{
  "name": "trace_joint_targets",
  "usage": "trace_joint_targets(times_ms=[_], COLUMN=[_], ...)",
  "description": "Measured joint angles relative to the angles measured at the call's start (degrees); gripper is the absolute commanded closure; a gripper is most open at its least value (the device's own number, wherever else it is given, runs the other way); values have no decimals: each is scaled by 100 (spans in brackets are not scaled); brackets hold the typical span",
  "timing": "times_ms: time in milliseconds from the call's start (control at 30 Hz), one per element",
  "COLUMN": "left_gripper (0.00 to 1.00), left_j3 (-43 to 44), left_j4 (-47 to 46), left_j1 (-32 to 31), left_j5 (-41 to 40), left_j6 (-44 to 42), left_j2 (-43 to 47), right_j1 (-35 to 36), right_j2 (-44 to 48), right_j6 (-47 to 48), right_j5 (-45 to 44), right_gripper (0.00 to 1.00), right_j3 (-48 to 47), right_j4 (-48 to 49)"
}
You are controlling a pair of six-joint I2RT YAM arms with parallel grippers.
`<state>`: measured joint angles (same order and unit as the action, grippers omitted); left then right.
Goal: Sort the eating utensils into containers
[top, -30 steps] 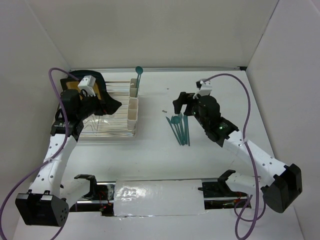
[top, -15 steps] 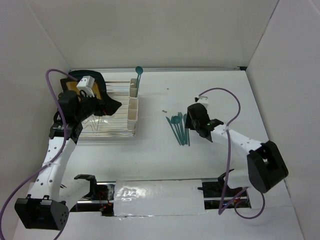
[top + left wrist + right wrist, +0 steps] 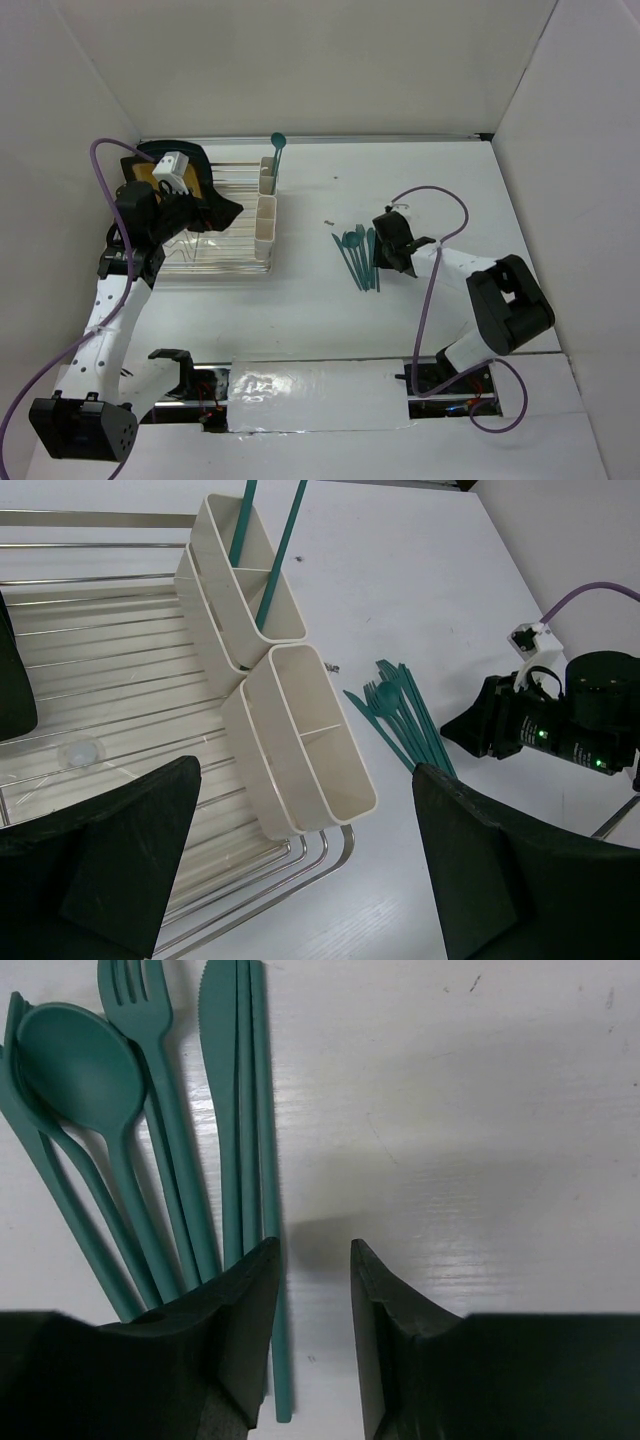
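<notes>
Teal plastic is what I am watching, and little of it has moved. On the left, my left gripper (image 3: 305, 780) hangs over the wire rack (image 3: 200, 262) just as it did a second ago, jaws wide apart and empty. The cream containers (image 3: 266, 215) stand along the rack's right edge, with two standing utensils (image 3: 278, 140) upright in the far one. Right of them the loose utensils (image 3: 358, 255) lie bunched on the table (image 3: 450, 200), undisturbed.

The change is on the right. The right gripper (image 3: 315, 1260) has dropped from well above to table level at the bunch's right edge. Its jaws are a narrow gap apart with the rightmost utensil's handle showing between them, and one finger (image 3: 235, 1330) overlaps the knives (image 3: 240, 1110). I judge it is lining up a pick, with nothing gripped yet.
</notes>
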<state>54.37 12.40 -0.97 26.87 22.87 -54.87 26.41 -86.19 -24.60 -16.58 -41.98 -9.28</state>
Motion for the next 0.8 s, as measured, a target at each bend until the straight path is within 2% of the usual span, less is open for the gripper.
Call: trace_joint_targets(times_ms=[133, 500, 700, 767, 800], left_gripper=[0, 0, 0, 0, 0], left_j3=[0, 0, 0, 0, 0], left_j4=[0, 0, 0, 0, 0], left_j1=[0, 0, 0, 0, 0], left_j5=[-2, 0, 0, 0, 0], left_j6=[0, 0, 0, 0, 0], left_j2=[0, -2, -2, -2, -2], right_j1=[-17, -22, -22, -31, -31], right_j2=[-164, -304, -463, -597, -603], right_j6=[50, 153, 199, 223, 223], right_j5=[57, 212, 79, -11, -57], right_gripper=[62, 60, 72, 79, 79], right_j3=[-2, -46, -140, -229, -234], right_j4=[81, 238, 280, 343, 378])
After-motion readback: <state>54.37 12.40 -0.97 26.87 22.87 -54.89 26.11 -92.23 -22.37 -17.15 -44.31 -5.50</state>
